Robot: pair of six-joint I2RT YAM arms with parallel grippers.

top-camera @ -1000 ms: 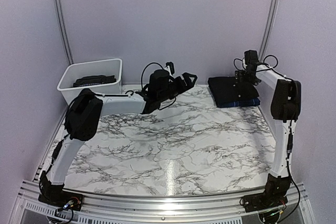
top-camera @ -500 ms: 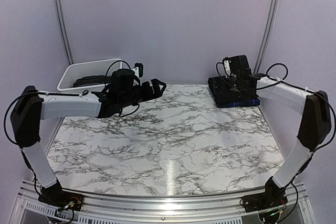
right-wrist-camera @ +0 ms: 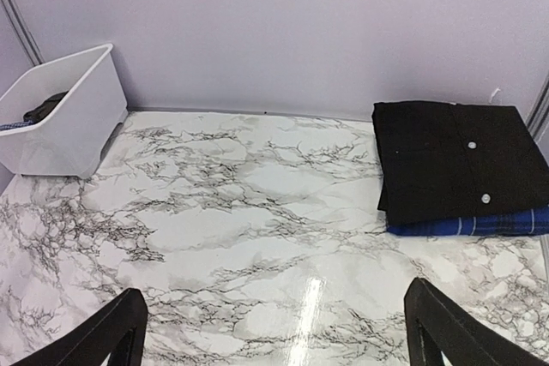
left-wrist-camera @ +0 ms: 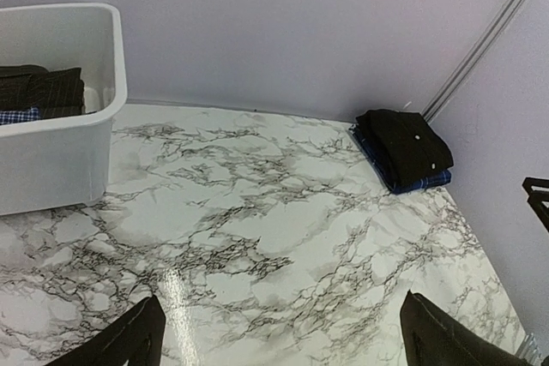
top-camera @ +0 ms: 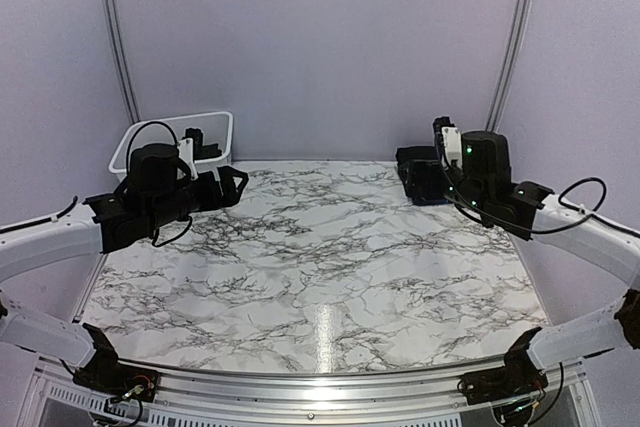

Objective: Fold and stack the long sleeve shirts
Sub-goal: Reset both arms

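Arms are pulling back; left gripper point(left-wrist-camera: 279, 336) and right gripper point(right-wrist-camera: 274, 327) are hanging spread, empty; black shirt point(right-wrist-camera: 455, 156) is lying on plaid shirt point(right-wrist-camera: 480, 225), upper right.

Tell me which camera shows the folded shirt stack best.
Right wrist: shirt stack close, unobstructed, black over blue plaid. Left wrist shows it small, far; top view, partly hidden by the right arm.

Shirt stack point(right-wrist-camera: 455, 159) right, bin point(right-wrist-camera: 69, 122) left

Glossy marble-look table point(right-wrist-camera: 257, 212), seemingly plastic white bin point(left-wrist-camera: 51, 160), matt cloth shirts point(right-wrist-camera: 446, 152).
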